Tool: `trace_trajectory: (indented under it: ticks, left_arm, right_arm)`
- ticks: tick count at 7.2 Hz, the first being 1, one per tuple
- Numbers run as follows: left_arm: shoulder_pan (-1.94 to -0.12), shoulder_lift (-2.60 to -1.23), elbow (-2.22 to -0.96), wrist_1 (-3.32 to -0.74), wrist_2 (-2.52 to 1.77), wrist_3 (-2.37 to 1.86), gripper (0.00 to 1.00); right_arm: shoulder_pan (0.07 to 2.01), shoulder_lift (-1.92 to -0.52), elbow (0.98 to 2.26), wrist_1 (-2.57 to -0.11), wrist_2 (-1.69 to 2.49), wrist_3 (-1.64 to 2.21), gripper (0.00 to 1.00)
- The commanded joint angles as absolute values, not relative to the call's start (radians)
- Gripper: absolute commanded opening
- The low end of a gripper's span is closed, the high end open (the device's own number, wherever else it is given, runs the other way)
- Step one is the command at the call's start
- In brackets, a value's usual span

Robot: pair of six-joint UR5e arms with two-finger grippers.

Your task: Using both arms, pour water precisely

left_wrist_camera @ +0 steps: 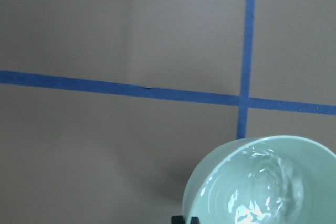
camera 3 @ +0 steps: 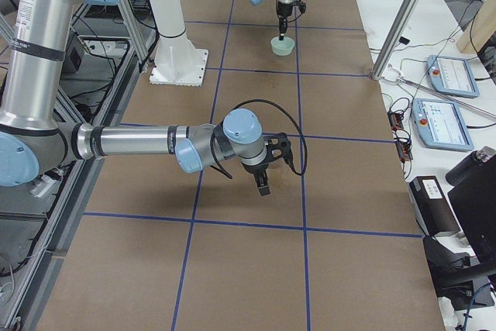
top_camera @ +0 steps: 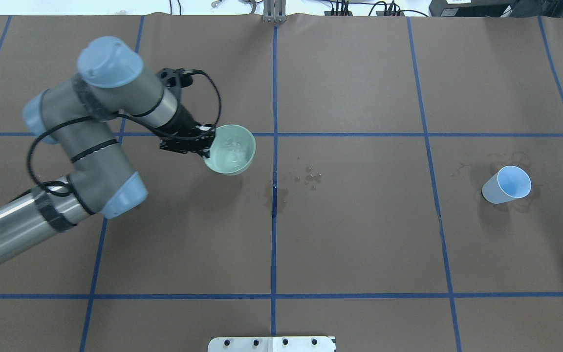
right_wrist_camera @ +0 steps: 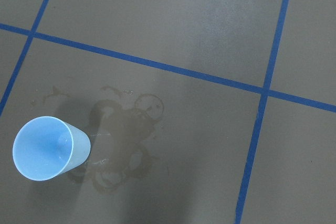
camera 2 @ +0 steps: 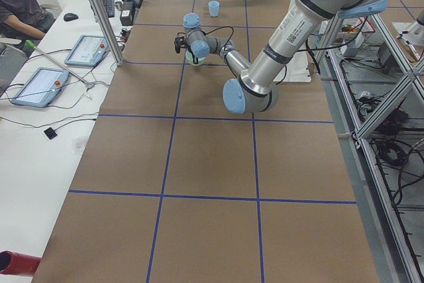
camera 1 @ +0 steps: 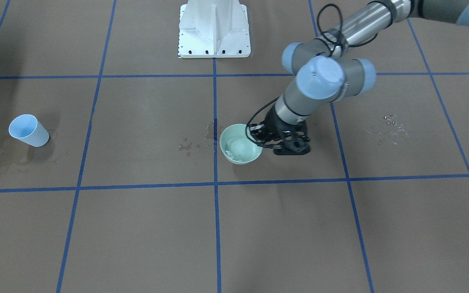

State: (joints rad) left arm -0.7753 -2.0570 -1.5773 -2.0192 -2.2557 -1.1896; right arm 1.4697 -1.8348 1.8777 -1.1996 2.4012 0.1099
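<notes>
counter [top_camera: 359,244]: brown, blue-taped grid.
bowl [top_camera: 245,157]: pale green, near centre line.
left gripper [top_camera: 206,145]: clamped on bowl rim.
right gripper [camera 3: 262,184]: above counter; fully open.
cup [top_camera: 504,185]: blue, robot's right side.
water [left_wrist_camera: 265,195]: glinting inside bowl.

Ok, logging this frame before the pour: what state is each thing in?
Bowl: upright, holding water.
Left gripper: shut on the bowl's rim.
Cup: upright, apart from both grippers, looks empty.
Right gripper: away from the cup, open.
Spilled drops: between bowl and cup.
</notes>
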Motion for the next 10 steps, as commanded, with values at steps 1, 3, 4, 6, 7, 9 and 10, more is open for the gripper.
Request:
trace_trajectory:
  ticks: [1, 3, 4, 6, 7, 9, 10]
  left_arm:
    - [-0.936, -1.737, -1.649, -2.184, -2.395, -0.939, 0.00]
    - [-1.046, -1.625, -1.596, -2.186, -2.439, -0.679, 0.00]
    - [-1.101, -1.594, -1.557, -2.184, -2.450, -0.576, 0.00]
    - [-1.135, -1.565, -1.503, -2.186, -2.451, -0.491, 0.00]
    - [-1.135, -1.543, -1.497, -2.190, -2.453, -0.489, 0.00]
    - [-1.135, -1.513, -1.496, -2.229, -2.453, -0.492, 0.00]
    - [-1.131, -1.513, -1.483, -2.229, -2.447, -0.492, 0.22]
  right_arm:
    - [1.470, -1.832, 1.878, -1.200, 2.401, 0.110, 0.99]
    - [1.470, -1.832, 1.879, -1.198, 2.401, 0.112, 0.99]
    - [1.471, -1.832, 1.879, -1.197, 2.401, 0.112, 0.99]
    - [1.471, -1.833, 1.881, -1.195, 2.401, 0.115, 0.99]
    - [1.470, -1.833, 1.882, -1.195, 2.402, 0.117, 0.99]
    - [1.471, -1.835, 1.884, -1.193, 2.402, 0.118, 0.99]
    - [1.471, -1.838, 1.887, -1.193, 2.402, 0.120, 0.99]
